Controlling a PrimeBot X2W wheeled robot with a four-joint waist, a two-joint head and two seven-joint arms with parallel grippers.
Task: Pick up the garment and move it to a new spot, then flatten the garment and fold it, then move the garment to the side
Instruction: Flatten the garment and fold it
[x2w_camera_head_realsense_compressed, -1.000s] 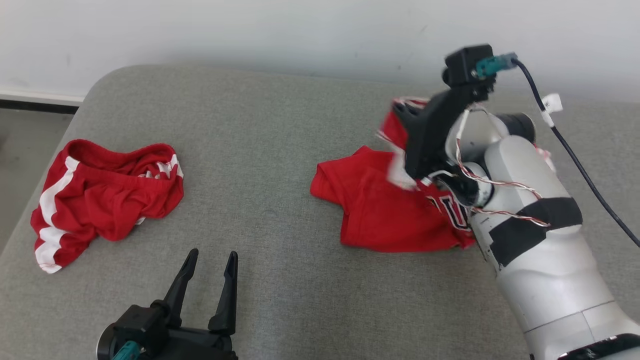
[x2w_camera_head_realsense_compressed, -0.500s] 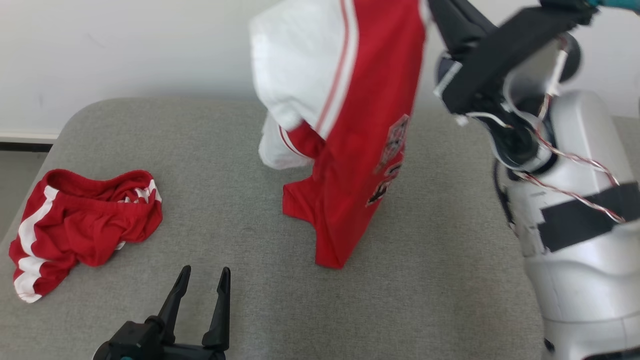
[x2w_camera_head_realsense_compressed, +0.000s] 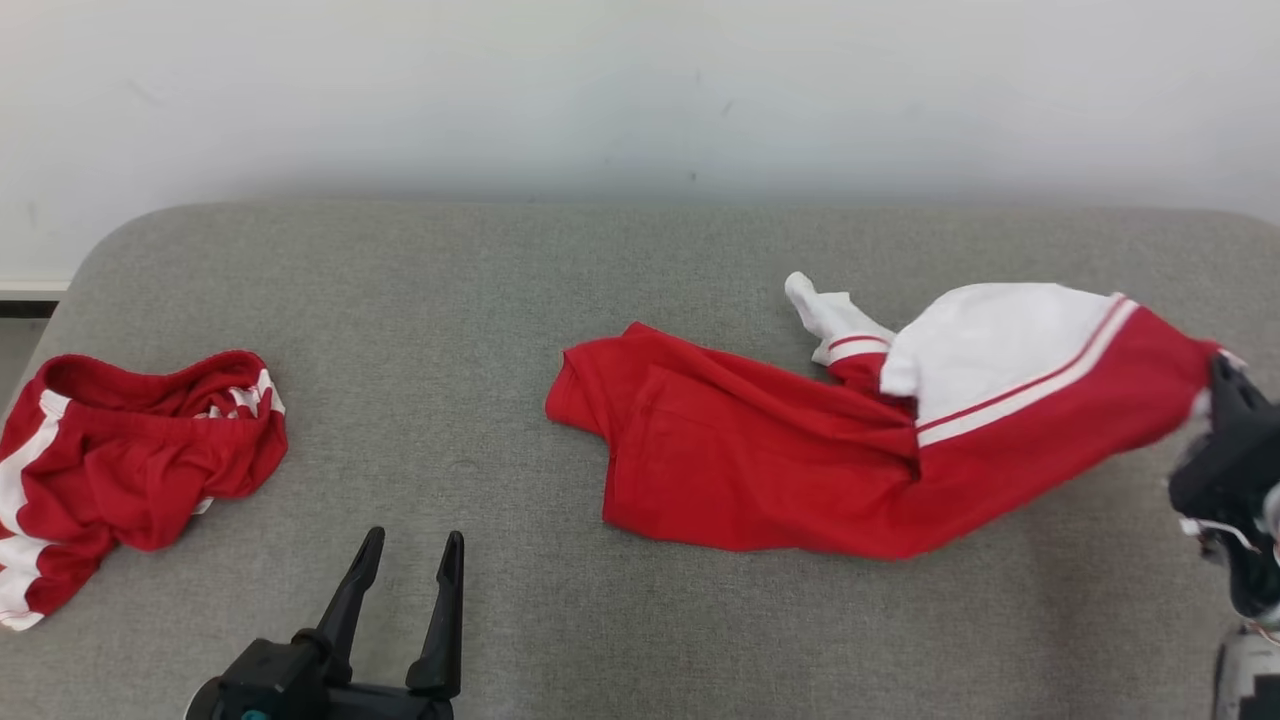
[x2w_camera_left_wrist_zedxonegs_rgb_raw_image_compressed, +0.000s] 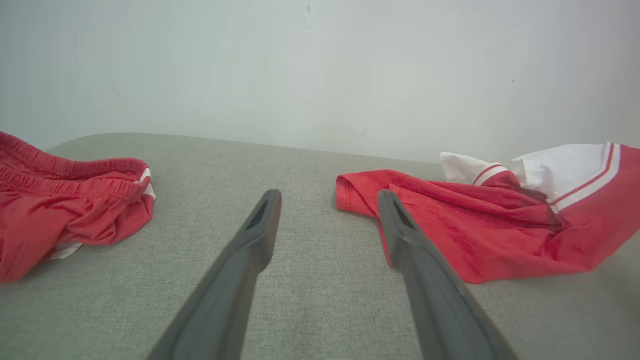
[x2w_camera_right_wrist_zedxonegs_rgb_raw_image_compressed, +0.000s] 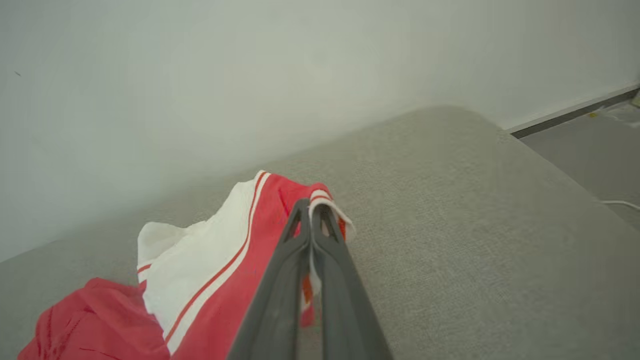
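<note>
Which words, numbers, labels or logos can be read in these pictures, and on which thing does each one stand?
No text can be read in any view.
On the red and white shirt: stripes, but no print or letters on the side that shows.
On the red shorts: white stripes, no words.
On the grey cushion and the wall: no label or sign.

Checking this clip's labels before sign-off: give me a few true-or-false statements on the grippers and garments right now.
1. The right gripper is shut on the red-and-white jersey. True.
2. The left gripper holds the red shorts. False: it is open, apart from them.
3. The jersey hangs wholly in the air. False: most of it lies on the grey cushion.
4. The shorts lie crumpled at the cushion's left end. True.
</note>
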